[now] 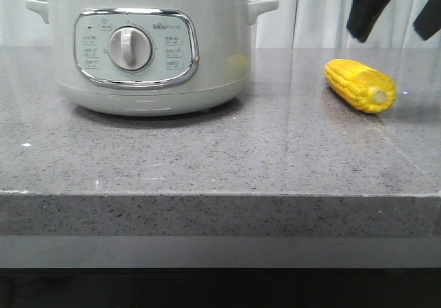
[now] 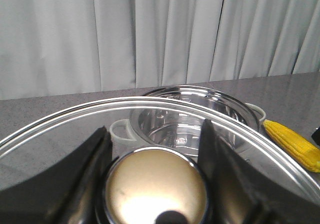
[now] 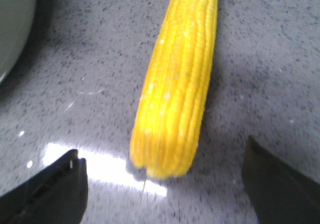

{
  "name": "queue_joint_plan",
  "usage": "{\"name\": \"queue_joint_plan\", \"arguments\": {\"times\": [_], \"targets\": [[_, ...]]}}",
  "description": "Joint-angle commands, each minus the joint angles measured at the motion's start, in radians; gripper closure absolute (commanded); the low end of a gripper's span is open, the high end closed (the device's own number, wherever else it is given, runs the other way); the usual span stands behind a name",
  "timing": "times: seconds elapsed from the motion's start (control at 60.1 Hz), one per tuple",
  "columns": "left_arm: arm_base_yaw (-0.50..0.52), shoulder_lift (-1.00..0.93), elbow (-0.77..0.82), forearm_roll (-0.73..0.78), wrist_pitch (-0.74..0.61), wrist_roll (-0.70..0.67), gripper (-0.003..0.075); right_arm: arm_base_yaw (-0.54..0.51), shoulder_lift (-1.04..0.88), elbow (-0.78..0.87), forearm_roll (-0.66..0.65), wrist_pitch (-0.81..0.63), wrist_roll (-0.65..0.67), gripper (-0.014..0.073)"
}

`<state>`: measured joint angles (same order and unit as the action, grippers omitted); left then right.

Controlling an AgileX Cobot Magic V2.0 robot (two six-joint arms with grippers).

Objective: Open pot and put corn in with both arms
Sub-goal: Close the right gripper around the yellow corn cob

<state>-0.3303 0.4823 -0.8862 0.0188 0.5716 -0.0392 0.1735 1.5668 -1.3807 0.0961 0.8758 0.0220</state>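
Corn (image 1: pixel 360 85) lies at the right of the front view on the surface (image 1: pixel 207 156), well apart from the open pot (image 1: pixel 148 49); the right claw (image 1: pixel 400 8) hangs spread above it.

Left wrist view: the left claw (image 2: pixel 155 149) grips the lid (image 2: pixel 60 121) by its knob (image 2: pixel 155 189).

Right wrist view: the cob's long axis runs up the frame, its near end between the wide-spread fingers (image 3: pixel 47 189).

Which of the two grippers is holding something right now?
The left gripper, shut on the glass lid's knob. The right gripper is open above the corn.
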Motion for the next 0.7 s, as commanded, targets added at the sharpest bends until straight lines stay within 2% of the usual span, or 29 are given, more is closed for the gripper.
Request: {"name": "queue_joint_plan", "arguments": {"times": [0.0,0.316,0.682], "targets": [[0.002,0.005,-0.038,-0.001,-0.142,-0.005,0.0532,0.001,0.019,-0.067,0.006,-0.03,-0.005,-0.0043],[0.002,0.005,-0.038,-0.001,-0.142,-0.005,0.0532,0.001,0.16,-0.128,0.006,-0.034,-0.005,-0.0043],[0.002,0.005,-0.038,-0.001,-0.142,-0.005,0.0532,0.001,0.183,-0.128,0.006,0.0,-0.005,-0.0043]]}}
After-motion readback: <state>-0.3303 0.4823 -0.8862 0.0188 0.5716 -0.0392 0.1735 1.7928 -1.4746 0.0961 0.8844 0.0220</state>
